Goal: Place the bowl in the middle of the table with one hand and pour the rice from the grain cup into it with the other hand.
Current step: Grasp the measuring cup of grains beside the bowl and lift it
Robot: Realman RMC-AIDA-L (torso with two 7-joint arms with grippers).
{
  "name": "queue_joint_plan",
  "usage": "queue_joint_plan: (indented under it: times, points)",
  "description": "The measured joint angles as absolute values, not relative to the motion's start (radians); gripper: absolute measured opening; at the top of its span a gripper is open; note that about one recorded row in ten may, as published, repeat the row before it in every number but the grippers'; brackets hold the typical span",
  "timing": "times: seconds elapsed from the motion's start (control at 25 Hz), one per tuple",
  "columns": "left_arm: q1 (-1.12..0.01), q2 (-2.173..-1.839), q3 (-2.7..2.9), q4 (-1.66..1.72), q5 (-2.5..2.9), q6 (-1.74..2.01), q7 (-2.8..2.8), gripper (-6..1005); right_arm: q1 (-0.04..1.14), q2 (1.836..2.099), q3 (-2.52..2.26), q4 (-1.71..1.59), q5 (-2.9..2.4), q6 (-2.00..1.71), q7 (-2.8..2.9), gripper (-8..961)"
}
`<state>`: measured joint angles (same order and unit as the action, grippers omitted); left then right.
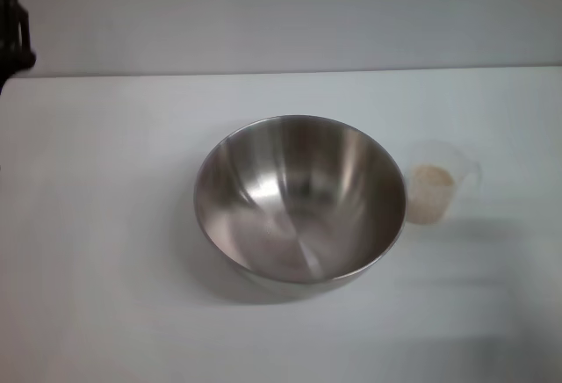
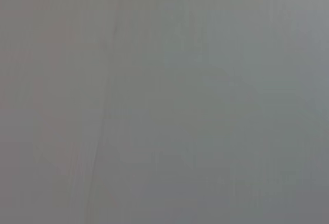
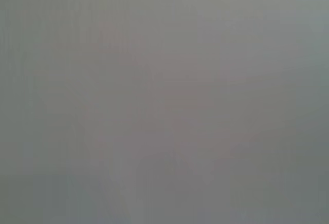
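In the head view the steel bowl (image 1: 300, 203) stands upright and empty near the middle of the white table (image 1: 105, 225). Just to its right stands the clear grain cup (image 1: 439, 181), upright and apart from the bowl, with pale rice (image 1: 432, 191) inside it. A dark part of my left gripper (image 1: 13, 36) shows at the far left edge, well away from both, near the table's back edge. My right gripper is out of view. Both wrist views show only a plain grey surface.
The table's back edge (image 1: 281, 72) runs across the head view, with a pale wall behind it. Bare tabletop lies to the left of the bowl and in front of it.
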<state>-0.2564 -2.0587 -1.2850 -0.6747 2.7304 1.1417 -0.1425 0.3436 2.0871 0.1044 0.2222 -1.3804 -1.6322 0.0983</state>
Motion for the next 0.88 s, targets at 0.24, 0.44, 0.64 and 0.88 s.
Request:
queue_joint_plan:
  times: [0.24, 0.44, 0.64, 0.88]
  points:
    - [-0.214, -2.062, -1.282, -0.624, 2.748, 1.170, -0.196, 426, 0.260, 2.087, 0.089, 0.243, -1.445, -1.719, 0.089, 675]
    - [-0.190, -2.062, -1.276, -0.618, 2.758, 1.196, -0.202, 630, 0.206, 2.086, 0.049, 0.257, -1.459, -1.738, 0.089, 675]
    - [-0.187, -2.062, -1.274, -0.612, 2.783, 1.197, -0.204, 722, 0.181, 2.088, 0.000, 0.274, -1.461, -1.714, 0.087, 675]
    - [-0.187, -2.062, -1.265, -0.610, 2.789, 1.198, -0.206, 814, 0.182, 2.088, -0.038, 0.307, -1.461, -1.629, 0.062, 674]
